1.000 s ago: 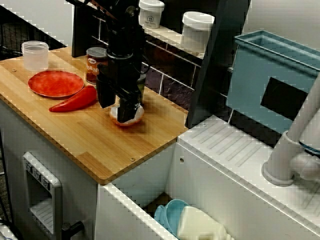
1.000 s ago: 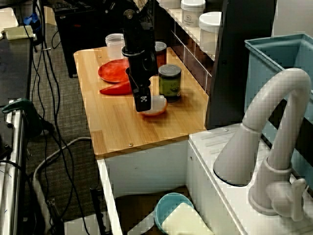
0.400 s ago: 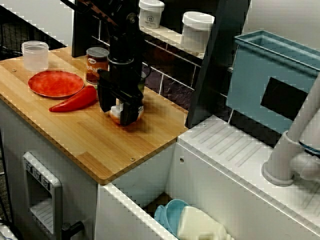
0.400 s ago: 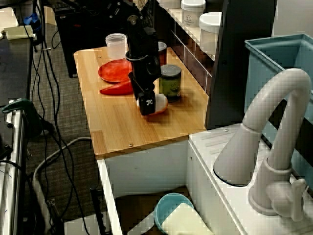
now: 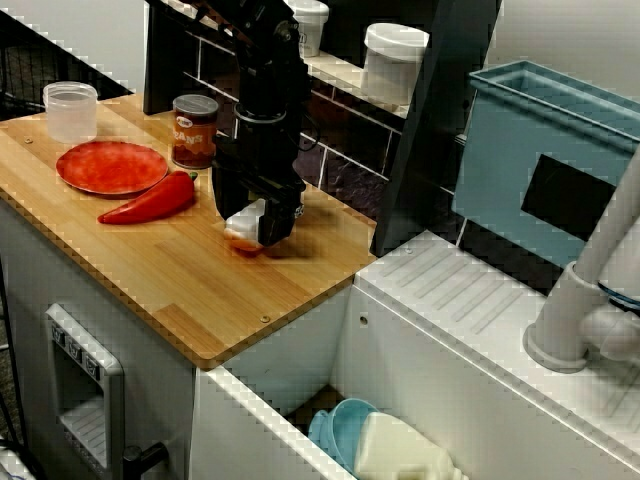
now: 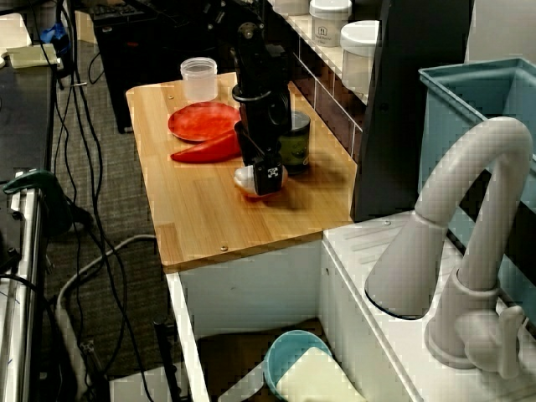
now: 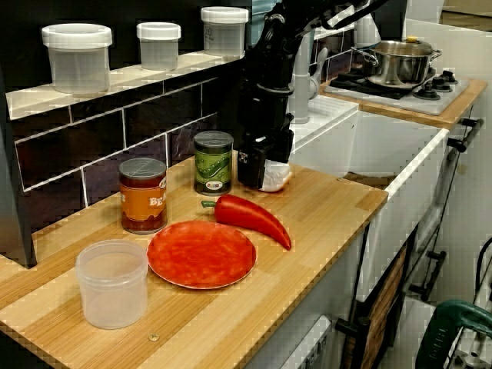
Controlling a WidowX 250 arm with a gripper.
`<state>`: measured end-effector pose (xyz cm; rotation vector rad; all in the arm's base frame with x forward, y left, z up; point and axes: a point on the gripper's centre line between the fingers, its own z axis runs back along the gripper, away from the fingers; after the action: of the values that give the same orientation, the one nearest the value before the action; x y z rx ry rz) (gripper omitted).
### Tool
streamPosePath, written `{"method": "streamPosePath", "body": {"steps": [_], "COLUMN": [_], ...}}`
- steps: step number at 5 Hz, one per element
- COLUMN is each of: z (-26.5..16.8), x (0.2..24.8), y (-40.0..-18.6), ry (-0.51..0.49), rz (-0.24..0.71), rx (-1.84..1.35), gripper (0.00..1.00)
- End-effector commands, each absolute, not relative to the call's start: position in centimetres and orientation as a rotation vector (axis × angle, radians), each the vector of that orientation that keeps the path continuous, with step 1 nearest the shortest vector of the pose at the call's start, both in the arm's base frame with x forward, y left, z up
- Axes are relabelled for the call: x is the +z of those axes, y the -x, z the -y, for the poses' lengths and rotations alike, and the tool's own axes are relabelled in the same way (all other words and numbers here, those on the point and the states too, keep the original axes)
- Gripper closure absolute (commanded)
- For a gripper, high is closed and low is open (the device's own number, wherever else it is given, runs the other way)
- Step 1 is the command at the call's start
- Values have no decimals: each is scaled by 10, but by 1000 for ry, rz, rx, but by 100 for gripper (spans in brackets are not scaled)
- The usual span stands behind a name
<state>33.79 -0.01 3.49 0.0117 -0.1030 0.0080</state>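
While low over the white-and-orange piece (image 5: 240, 222) on the wooden counter (image 5: 150, 262), cannot tell gripper (image 5: 256, 226) pinching or merely straddling, being half hidden. Risk of slipping off-centre, tipping it, or knocking green can (image 7: 213, 161) just beside.

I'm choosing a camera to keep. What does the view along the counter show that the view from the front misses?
Only the view along the counter shows the steel pot on the stove. Only the view from the front shows the blue bin and the blue bowl in the sink. Both show the gripper at a white and orange thing, the red pepper, the red plate and the orange can.
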Motion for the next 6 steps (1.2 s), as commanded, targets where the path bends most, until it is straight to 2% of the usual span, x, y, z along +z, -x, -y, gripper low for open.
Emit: {"method": "streamPosePath", "body": {"steps": [1,2,6], "z": [-5,-10,-83], "x": [45,48,113], "y": [-349,-346,-320], "ry": [-13,-12,131], "rz": [161,158,196], "rx": [15,21,127], "gripper": [100,100,100]}}
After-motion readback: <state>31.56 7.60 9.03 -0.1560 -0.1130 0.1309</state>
